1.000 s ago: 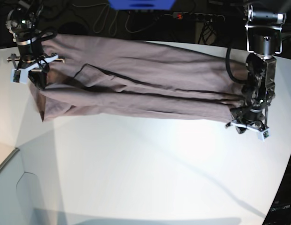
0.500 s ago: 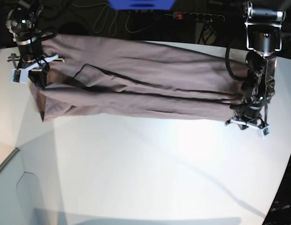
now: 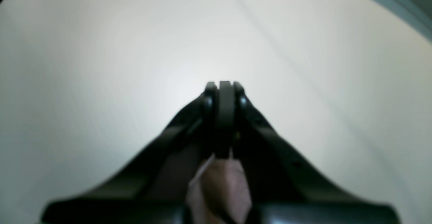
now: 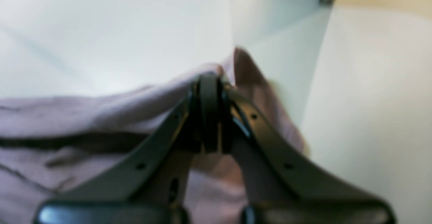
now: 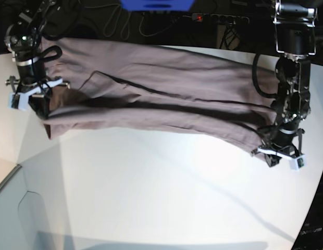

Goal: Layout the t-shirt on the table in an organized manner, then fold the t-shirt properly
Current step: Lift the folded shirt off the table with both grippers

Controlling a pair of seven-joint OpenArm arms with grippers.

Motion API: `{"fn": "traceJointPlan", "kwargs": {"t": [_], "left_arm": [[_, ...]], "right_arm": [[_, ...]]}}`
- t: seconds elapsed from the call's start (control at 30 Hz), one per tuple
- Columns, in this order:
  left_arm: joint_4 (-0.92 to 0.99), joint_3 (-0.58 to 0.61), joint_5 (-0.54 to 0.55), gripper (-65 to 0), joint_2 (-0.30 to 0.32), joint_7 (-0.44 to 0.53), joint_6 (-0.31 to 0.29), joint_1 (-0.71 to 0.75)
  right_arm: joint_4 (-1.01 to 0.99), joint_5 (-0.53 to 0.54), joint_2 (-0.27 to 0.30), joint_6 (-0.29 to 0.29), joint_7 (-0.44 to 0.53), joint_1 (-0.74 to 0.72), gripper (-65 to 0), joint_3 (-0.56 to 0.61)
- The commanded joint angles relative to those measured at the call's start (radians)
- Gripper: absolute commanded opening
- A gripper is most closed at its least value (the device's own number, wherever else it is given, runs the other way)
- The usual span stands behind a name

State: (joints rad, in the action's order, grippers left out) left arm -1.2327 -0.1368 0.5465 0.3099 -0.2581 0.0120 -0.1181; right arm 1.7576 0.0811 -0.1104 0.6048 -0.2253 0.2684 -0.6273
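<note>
The mauve t-shirt (image 5: pixel 151 99) hangs stretched in long folds across the far part of the white table (image 5: pixel 161 187), between my two grippers. In the base view my left gripper (image 5: pixel 266 150) is on the right, shut on the shirt's near right corner. The left wrist view shows its jaws pressed together (image 3: pixel 224 92) over bare table (image 3: pixel 101 48), with a fold of shirt (image 3: pixel 219 187) pinched behind the tips. My right gripper (image 5: pixel 42 114), at the left end, is shut on the shirt's left edge. In the right wrist view its tips (image 4: pixel 209 82) bite into bunched cloth (image 4: pixel 84 116).
Cables and a power strip (image 5: pixel 219 18) lie beyond the table's far edge, next to a blue object (image 5: pixel 156 4). The table's curved edge (image 5: pixel 313 208) runs close behind my left arm. A lower grey panel (image 5: pixel 15 208) borders the front left corner.
My left gripper has closed on the shirt's right corner and drawn it toward the table's front. My right gripper has shifted slightly leftward, and the shirt now hangs tauter between them.
</note>
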Motion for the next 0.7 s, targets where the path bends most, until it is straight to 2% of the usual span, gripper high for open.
{"fn": "traceJointPlan", "kwargs": {"t": [0.0, 0.1, 0.23, 0.47, 0.67], "left_arm": [[-0.026, -0.019, 0.002, -65.0, 0.013, 0.026, -0.007, -0.022], [-0.038, -0.070, 0.002, -65.0, 0.004, 0.021, -0.008, -0.047], [-0.029, -0.080, 0.002, -65.0, 0.004, 0.021, -0.008, -0.093], [-0.029, -0.082, 0.002, -65.0, 0.004, 0.021, -0.010, -0.128], [-0.029, -0.083, 0.002, -65.0, 0.004, 0.027, -0.010, -0.107]], "right_arm": [[0.040, 0.019, 0.018, 0.004, 0.040, -0.019, -65.0, -0.003], [0.061, 0.018, 0.022, 0.004, -0.012, -0.087, -65.0, 0.005], [0.057, 0.018, 0.090, 0.004, -0.136, -0.205, -65.0, 0.031], [0.058, 0.018, 0.131, 0.004, -0.290, -0.361, -65.0, 0.056], [0.063, 0.021, 0.127, 0.004, -0.293, -0.320, -65.0, 0.062]]}}
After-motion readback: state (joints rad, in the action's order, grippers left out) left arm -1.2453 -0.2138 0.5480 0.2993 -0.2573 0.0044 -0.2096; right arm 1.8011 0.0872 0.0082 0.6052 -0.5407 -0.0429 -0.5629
